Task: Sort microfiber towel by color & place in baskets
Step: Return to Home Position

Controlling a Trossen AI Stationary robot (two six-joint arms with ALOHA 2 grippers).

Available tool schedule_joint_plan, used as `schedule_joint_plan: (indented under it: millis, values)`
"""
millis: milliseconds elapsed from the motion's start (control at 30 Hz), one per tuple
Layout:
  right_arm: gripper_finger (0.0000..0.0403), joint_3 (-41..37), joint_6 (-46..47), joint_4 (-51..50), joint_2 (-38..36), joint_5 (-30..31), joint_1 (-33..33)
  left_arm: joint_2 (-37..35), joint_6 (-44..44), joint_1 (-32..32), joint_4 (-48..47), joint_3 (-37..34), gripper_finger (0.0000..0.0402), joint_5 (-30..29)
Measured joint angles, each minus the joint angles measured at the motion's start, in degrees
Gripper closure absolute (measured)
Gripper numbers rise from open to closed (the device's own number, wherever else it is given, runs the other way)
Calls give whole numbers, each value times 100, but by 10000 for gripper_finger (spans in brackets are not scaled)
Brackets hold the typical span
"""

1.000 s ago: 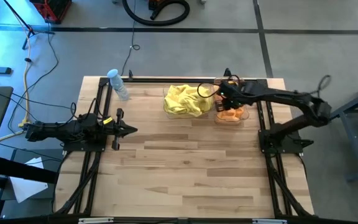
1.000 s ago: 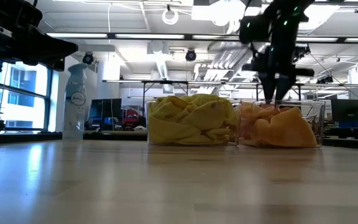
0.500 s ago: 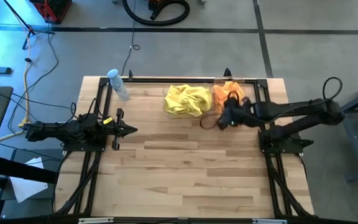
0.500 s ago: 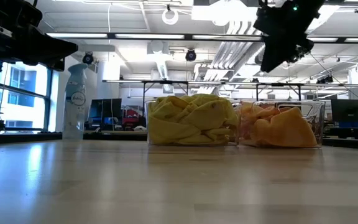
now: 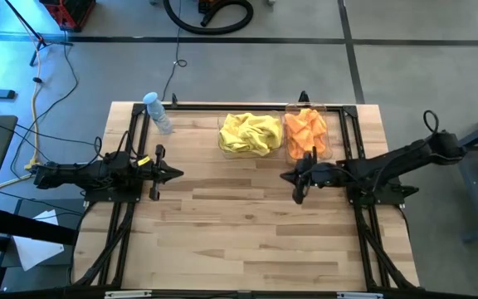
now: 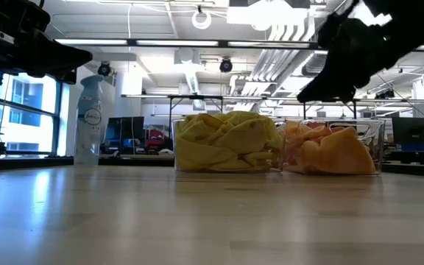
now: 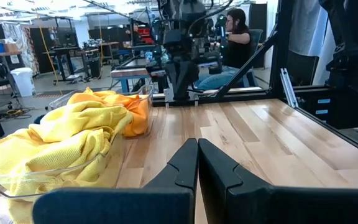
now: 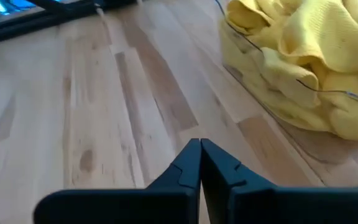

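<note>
- Yellow towels (image 5: 250, 133) fill left basket (image 6: 175, 147), orange towels (image 5: 306, 133) the right basket (image 6: 380, 147)
- Right gripper (image 5: 286, 177) over the table (image 5: 247, 232), fingers together, empty
- Left gripper (image 5: 175, 174) likewise closed

Near half and middle of the worktop (image 5: 247, 237) lie bare, with a wide open lane between the left gripper (image 5: 177, 173) and the right gripper (image 5: 285, 177), which point at each other from the sides, well apart. The far edge is blocked by the yellow-filled basket (image 5: 221, 126) and the orange-filled basket (image 5: 329, 124), just beside each other, plus a bottle (image 5: 158, 112) at the far left corner — a bare strip of wood runs between bottle and baskets. Black frame rails (image 5: 123, 218) run along both side edges.
</note>
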Motion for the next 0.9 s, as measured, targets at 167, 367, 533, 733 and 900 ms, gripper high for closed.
schedule_joint_plan:
  millis: [167, 367, 533, 733, 900]
  values:
    - [401, -763, -333, 1029, -273, -256, -148, -1, 1, 0, 1, 0, 402, -1]
    - [402, -1504, -334, 1710, -851, -771, -286, -2, 1, 0, 0, 0, 401, 0]
    - [402, -2084, -398, 2141, -1599, -868, -289, 0, 1, 0, 0, 0, 401, 0]
    - [402, -2463, -583, 2231, -2696, -1020, -289, 0, 0, 0, 0, 0, 401, -1]
    - [403, -2562, -972, 1917, -3610, -1369, -289, -2, 0, 0, 0, 0, 402, -1]
